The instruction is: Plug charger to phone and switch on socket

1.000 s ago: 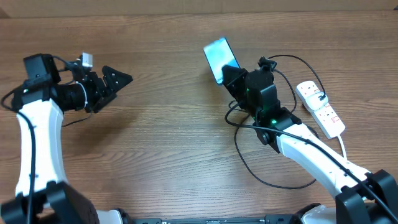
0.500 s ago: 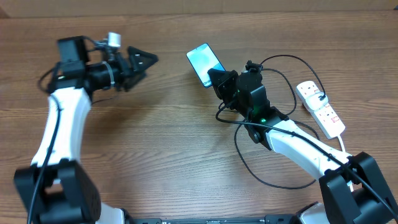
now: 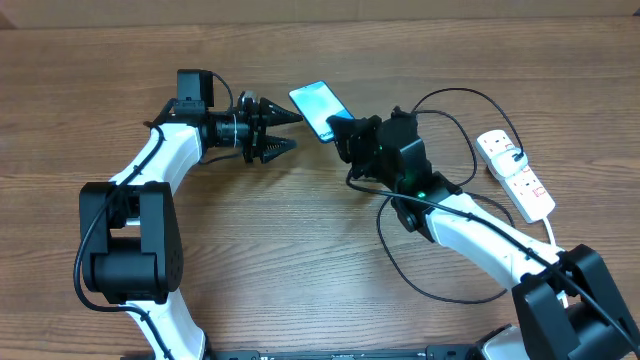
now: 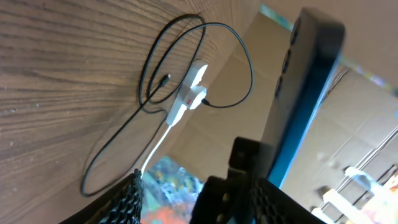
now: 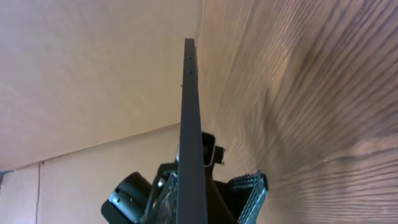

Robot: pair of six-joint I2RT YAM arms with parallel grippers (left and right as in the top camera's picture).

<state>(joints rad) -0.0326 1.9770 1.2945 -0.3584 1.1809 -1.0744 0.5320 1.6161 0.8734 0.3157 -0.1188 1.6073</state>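
We see the right end effector (image 3: 343,130) clamped on one end of the phone (image 3: 316,102), holding it tilted above the surface (image 3: 250,250). The left end effector (image 3: 294,131) stands partly open and empty just beside the phone, while the charger (image 4: 250,71) lies in loops beside the socket (image 3: 516,175), well apart from the phone

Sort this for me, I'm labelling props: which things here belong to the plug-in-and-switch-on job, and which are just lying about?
Part of the job:
phone, gripped by the right tool
charger cable
socket strip
left tool, open beside the phone

Just there:
wooden table
cardboard backdrop
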